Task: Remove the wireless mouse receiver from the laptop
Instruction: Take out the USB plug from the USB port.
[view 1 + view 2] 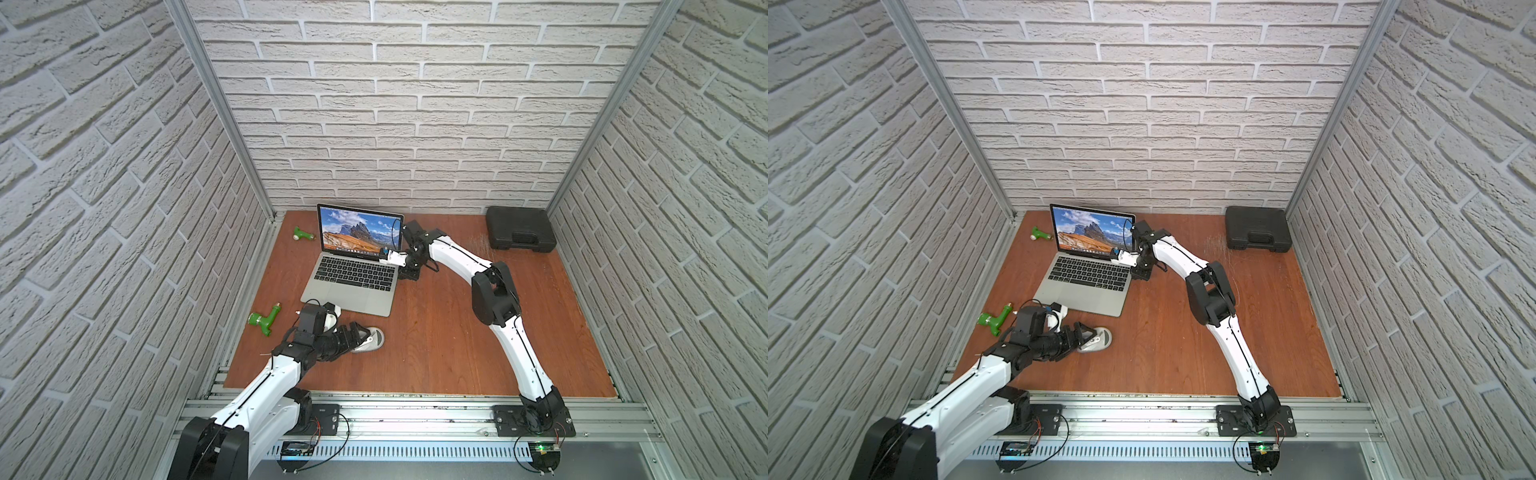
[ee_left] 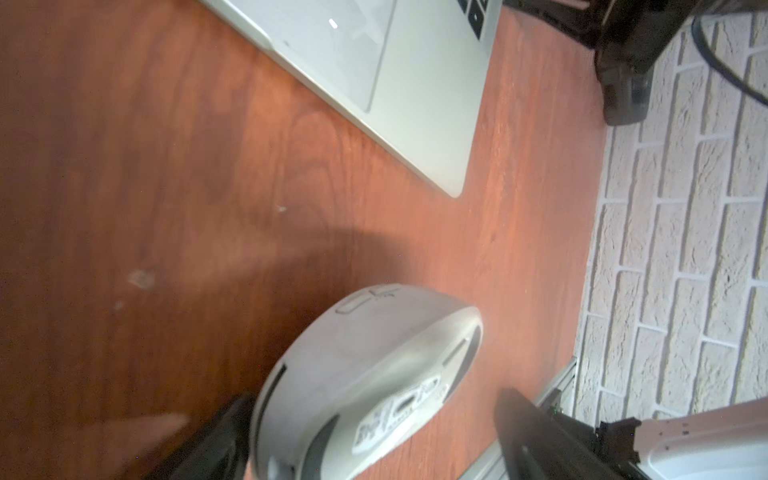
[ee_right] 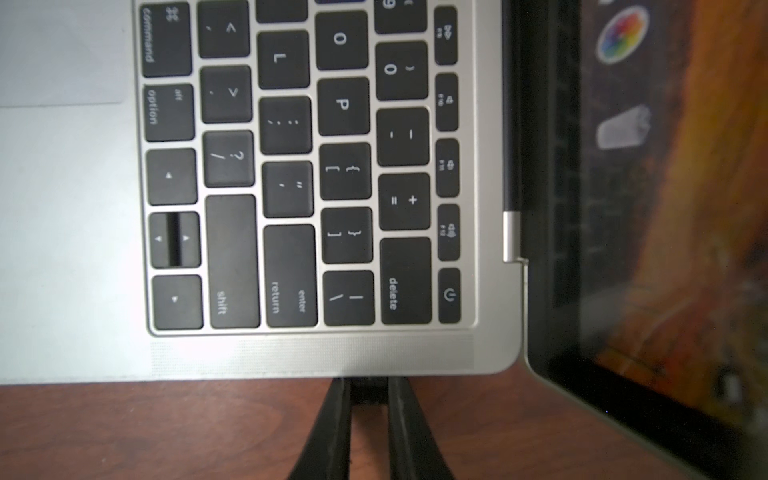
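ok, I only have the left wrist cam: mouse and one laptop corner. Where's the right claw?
Observer: In a top view the right claw is at the laptop, against the side edge on the robot's right, near the hinge end.
Operator: Holding anything?
Observer: Yes. In the right wrist view its fingers pinch the wireless mouse receiver, a small black stub.
Operator: Out of the port yet?
Observer: Not that I can see. The stub butts right up against the laptop's edge, with no gap showing.
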Motion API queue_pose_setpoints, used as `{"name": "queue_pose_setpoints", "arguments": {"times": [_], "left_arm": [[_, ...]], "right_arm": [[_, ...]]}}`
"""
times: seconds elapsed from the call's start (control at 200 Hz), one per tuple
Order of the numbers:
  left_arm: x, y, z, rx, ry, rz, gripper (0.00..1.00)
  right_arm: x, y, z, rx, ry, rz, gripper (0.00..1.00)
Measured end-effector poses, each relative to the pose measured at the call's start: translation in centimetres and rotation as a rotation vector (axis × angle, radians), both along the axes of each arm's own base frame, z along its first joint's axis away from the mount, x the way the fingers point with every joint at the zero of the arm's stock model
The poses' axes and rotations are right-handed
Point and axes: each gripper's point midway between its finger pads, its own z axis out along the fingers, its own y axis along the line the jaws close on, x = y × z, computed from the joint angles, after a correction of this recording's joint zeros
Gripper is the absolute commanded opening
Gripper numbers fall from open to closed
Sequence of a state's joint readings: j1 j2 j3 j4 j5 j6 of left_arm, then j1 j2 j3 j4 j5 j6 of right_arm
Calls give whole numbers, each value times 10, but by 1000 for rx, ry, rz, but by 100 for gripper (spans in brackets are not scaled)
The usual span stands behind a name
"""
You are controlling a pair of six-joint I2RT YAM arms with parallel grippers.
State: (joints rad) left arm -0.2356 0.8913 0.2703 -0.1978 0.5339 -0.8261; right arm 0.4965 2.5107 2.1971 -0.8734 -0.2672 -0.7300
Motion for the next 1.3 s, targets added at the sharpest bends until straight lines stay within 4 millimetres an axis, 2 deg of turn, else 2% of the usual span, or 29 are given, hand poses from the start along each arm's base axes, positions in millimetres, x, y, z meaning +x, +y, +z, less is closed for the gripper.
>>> {"name": "queue_pose_setpoints", "arguments": {"times": [0.255,0.62,0.79,0.94,1.165,1.22,1.3], "left_arm": [[1,16,-1,66,30,43,97],[28,34,46,132,-116,116,95],[35,40,49,167,-126,135,93],[42,42,49,188,-118,136,90],[62,36,50,177,-113,120,77],[69,30,51,149,-124,106,67],[78,19,56,92,-143,80,59]], "right_arm": [[0,-1,0,20,-9,6,3],[0,-2,1,44,-9,12,3],[1,-8,1,43,-2,3,3],[-7,-19,1,26,28,-1,3],[-27,-37,1,-4,88,-16,3],[-34,-41,3,-11,103,-18,2],[-47,-48,9,-19,120,-20,2]]}}
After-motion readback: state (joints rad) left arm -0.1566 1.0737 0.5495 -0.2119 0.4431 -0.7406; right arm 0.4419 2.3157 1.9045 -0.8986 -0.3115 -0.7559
